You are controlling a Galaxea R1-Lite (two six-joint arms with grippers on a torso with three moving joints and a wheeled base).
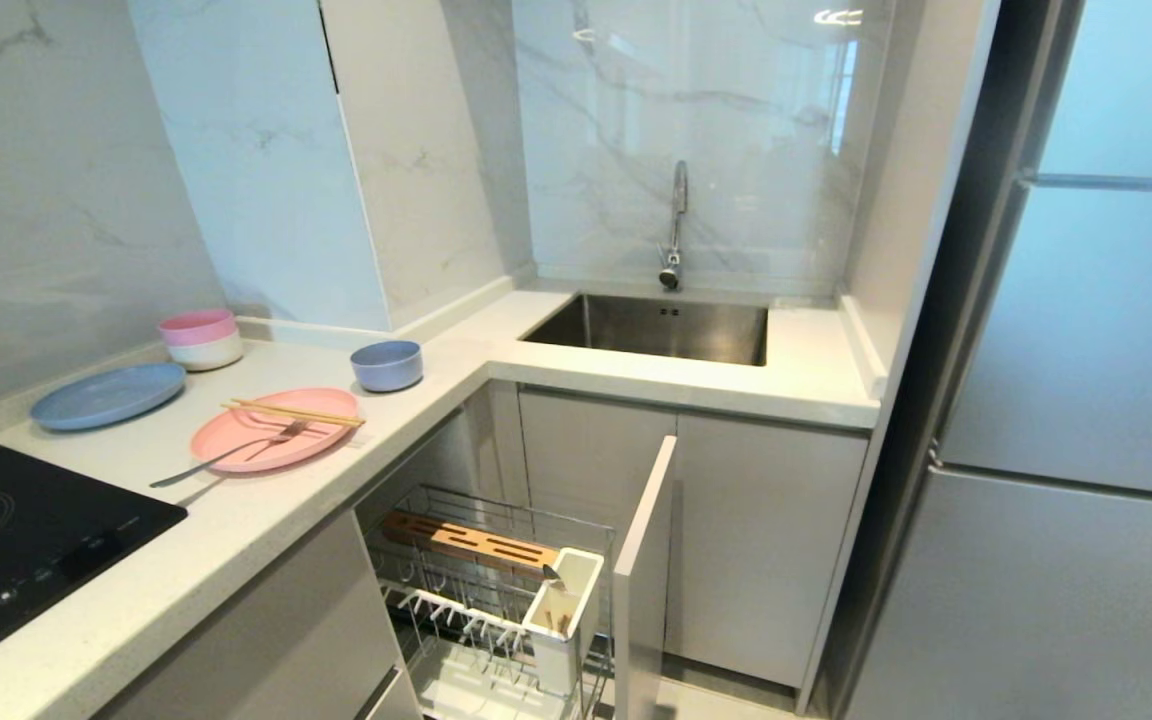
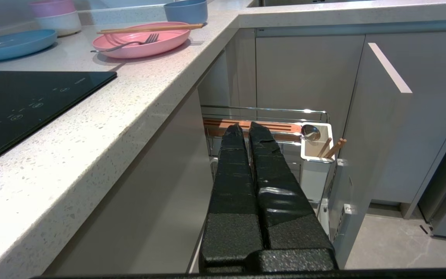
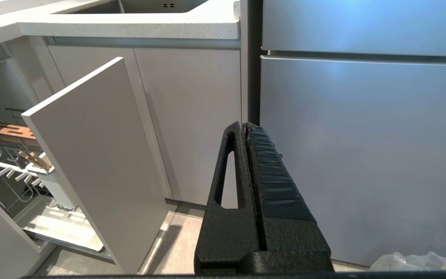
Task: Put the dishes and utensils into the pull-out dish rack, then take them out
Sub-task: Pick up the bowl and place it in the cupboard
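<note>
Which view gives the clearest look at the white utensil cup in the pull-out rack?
The left wrist view: the white utensil cup faces the camera, with a spoon and wooden sticks showing inside. The head view shows it from above, smaller. The right wrist view shows only part of it past the grey front panel.

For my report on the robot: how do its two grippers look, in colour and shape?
Both are matte black with a grainy surface. The left gripper has two long tapering fingers with ridged pads. The right gripper looks alike; one finger has a long slot through it.
</note>
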